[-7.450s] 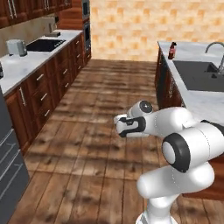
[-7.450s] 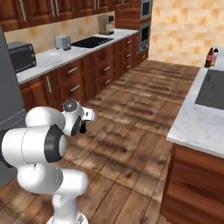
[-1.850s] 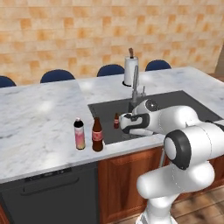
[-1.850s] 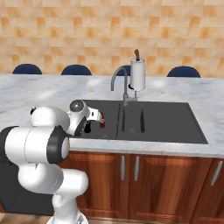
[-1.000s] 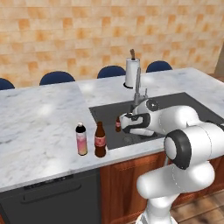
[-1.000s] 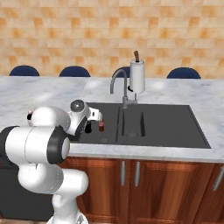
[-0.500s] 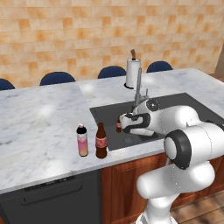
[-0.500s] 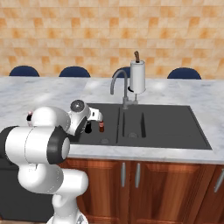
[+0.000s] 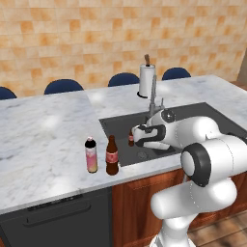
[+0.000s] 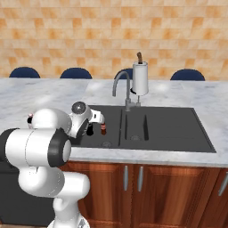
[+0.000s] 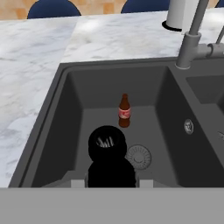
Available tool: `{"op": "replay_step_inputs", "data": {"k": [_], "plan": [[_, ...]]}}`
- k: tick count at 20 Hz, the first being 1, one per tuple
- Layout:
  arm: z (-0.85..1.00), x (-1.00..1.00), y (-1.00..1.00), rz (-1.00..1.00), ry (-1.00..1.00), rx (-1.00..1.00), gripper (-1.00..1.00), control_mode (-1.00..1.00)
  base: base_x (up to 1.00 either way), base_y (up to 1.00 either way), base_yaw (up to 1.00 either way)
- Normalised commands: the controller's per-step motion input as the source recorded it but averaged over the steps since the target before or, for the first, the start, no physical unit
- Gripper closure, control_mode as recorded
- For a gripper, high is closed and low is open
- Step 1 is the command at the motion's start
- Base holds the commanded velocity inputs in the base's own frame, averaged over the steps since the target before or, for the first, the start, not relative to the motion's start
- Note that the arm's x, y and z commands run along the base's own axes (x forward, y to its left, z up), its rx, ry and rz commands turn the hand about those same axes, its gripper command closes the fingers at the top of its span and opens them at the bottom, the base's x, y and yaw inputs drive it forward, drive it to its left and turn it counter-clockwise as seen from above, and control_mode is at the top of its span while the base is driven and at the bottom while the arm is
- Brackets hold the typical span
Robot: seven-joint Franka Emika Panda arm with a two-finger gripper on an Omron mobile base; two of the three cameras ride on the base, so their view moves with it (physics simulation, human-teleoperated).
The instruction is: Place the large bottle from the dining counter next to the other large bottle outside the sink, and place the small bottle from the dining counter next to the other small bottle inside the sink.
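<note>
Even, bright light is falling across everything I am looking at, and it is pooling in soft pale patches on the marble counter (image 9: 43, 130) near the stools, while the sink (image 11: 175, 131) basin is staying dark and flat with hardly any shading. Shadows are not showing under the bottles by the basin edge. Edges are looking crisp but slightly jagged in both base views, nothing is blurring, and lines are staying straight toward the corners.
</note>
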Motion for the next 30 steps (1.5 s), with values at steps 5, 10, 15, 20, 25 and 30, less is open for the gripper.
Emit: {"op": "replay_step_inputs", "data": {"k": [5, 10, 15, 20, 25, 30], "plan": [[-0.06, 0.12, 0.03, 0.00, 0.00, 0.00, 1.00, -1.00, 0.00, 0.00, 0.00], [0.00, 0.29, 0.00, 0.00, 0.00, 0.00, 1.00, -1.00, 0.00, 0.00, 0.00], [0.00, 0.09, 0.00, 0.00, 0.00, 0.01, 1.00, -1.00, 0.00, 0.00, 0.00], [-0.01, 0.01, 0.00, 0.00, -0.01, 0.00, 1.00, -1.00, 0.00, 0.00, 0.00], [-0.15, 0.06, 0.00, 0.00, 0.00, 0.00, 1.00, -1.00, 0.00, 0.00, 0.00], [-0.21, 0.23, 0.00, 0.00, 0.00, 0.00, 1.00, -1.00, 0.00, 0.00, 0.00]]}}
